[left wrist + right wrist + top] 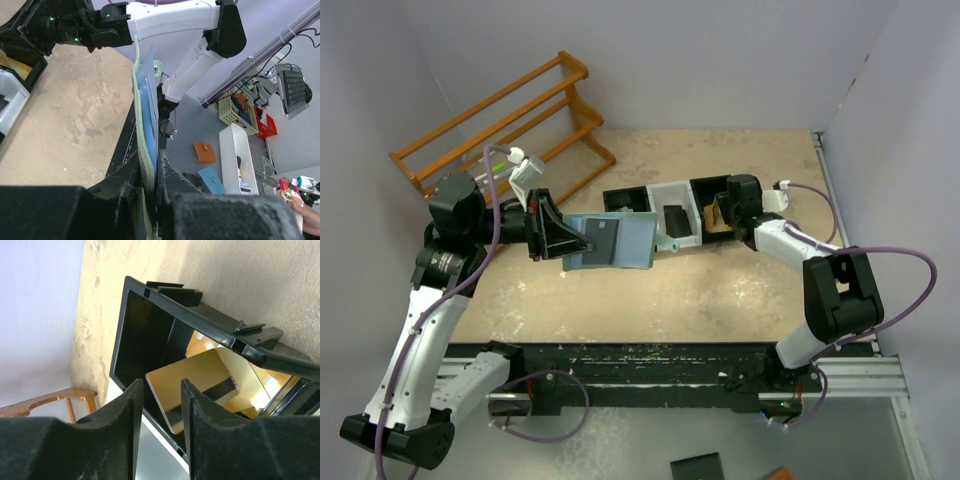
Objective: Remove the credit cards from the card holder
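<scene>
Card holder (625,242) hangs open above the table (720,300), clamped in left gripper (560,240), long axis running rightward. Right gripper (161,405) stands parted over black bin (200,315), tan card (200,382) tilted inside.

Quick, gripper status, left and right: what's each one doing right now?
Left gripper: closed on the open wallet.
Right gripper: open, empty, above a gold card in the black tray compartment.

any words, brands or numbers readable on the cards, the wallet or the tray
No text can be read anywhere.
Gold card in the black tray compartment: a dark magnetic stripe only, no print visible.
Dark card in the card holder: too small to read.
</scene>
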Available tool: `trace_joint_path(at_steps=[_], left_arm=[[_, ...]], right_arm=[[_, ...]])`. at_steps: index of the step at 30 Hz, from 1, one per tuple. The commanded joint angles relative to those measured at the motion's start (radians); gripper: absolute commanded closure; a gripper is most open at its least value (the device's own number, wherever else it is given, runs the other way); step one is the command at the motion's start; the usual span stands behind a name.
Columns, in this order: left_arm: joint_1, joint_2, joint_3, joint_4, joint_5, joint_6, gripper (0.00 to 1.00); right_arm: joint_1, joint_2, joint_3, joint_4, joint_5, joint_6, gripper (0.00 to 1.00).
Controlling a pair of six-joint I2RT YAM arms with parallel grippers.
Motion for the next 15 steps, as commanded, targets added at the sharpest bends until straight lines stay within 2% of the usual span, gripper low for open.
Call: trace_joint_path(at_steps=[1,11,15], left_arm=[[0.006,-0.015,0.046,0.06,0.016,-0.013,1.0],[0.006,-0.017,0.049,0.061,0.018,-0.011,1.0],[0.006,-0.015,0.048,0.064,0.015,-0.013,1.0]], right_arm=[[0.005,-0.04,0.006,-0.009,0.05,-0.01,0.59],[0.006,-0.176,-0.047,-0.054,0.028,-0.067,0.57],[0.019,-0.288,-0.054,0.042,-0.119,-0.281,0.52]])
